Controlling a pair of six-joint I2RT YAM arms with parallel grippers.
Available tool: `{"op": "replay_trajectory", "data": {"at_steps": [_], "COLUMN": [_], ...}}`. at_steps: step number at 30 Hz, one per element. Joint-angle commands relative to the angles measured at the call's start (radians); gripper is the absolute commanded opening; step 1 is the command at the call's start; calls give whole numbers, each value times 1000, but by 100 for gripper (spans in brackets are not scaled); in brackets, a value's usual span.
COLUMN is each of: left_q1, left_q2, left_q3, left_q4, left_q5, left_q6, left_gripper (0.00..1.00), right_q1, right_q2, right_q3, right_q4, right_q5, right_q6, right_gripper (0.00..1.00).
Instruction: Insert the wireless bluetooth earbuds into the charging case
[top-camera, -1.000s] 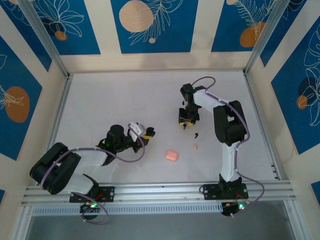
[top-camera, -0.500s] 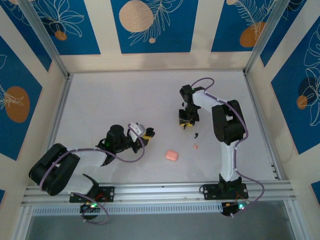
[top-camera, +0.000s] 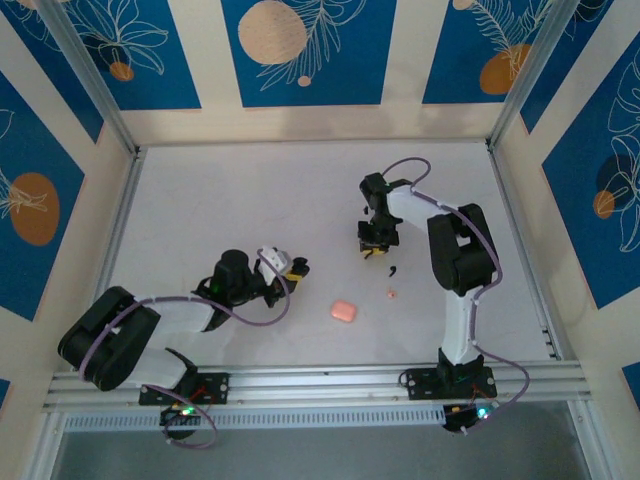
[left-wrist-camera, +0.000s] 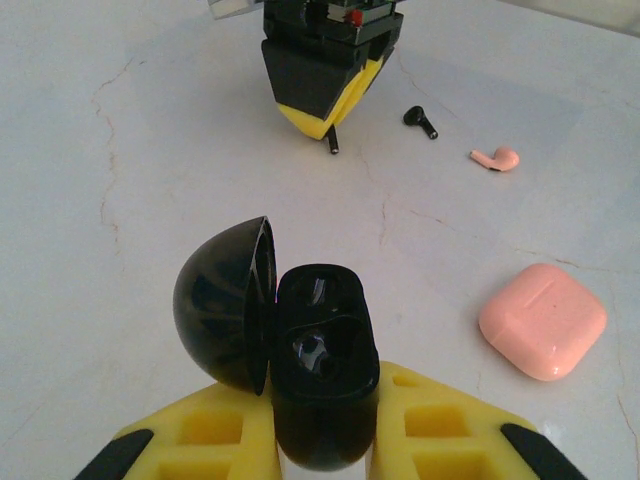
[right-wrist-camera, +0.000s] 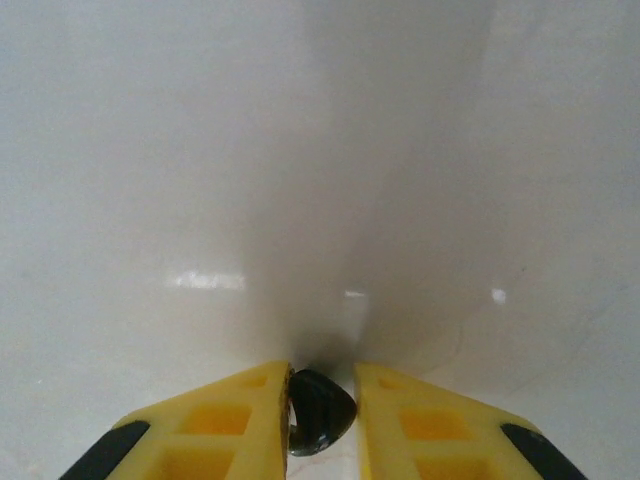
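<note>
Left of the pink case (left-wrist-camera: 543, 320), my left gripper (top-camera: 291, 267) clamps the open charging case (left-wrist-camera: 320, 350); beyond, my right gripper (right-wrist-camera: 321, 398) pinches an earbud (right-wrist-camera: 320, 412).

Right gripper (top-camera: 372, 243) slightly leftward.

Glossy blk plastic charging case (left-wrist-camera: 320, 352), matt pink case (left-wrist-camera: 543, 320), smooth cracked white table (left-wrist-camera: 150, 150).

Robot test cell: white table (top-camera: 220, 200) walled by aluminium rails (top-camera: 320, 373) and patterned panels (top-camera: 345, 60).
</note>
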Motion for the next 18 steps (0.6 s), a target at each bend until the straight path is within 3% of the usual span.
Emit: {"op": "replay_trajectory", "data": {"at_steps": [1,7,18], "left_q1": [8,0,-28], "left_q2": [41,154,274], "left_q3": [30,40,106], "left_q4": [36,189,288], "left_q5": [27,52,99], "left_q6": [15,-43,-81], "left_gripper": [19,18,18], "right_q1": [16,46,147], "right_q2": [-102,-242,-453], "right_q3": [-51,-166,-328], "right_q4": [79,192,407], "right_q5": [-18,-5,10], "right_q6": [6,-15,-200], "right_gripper": [23,22,22]}}
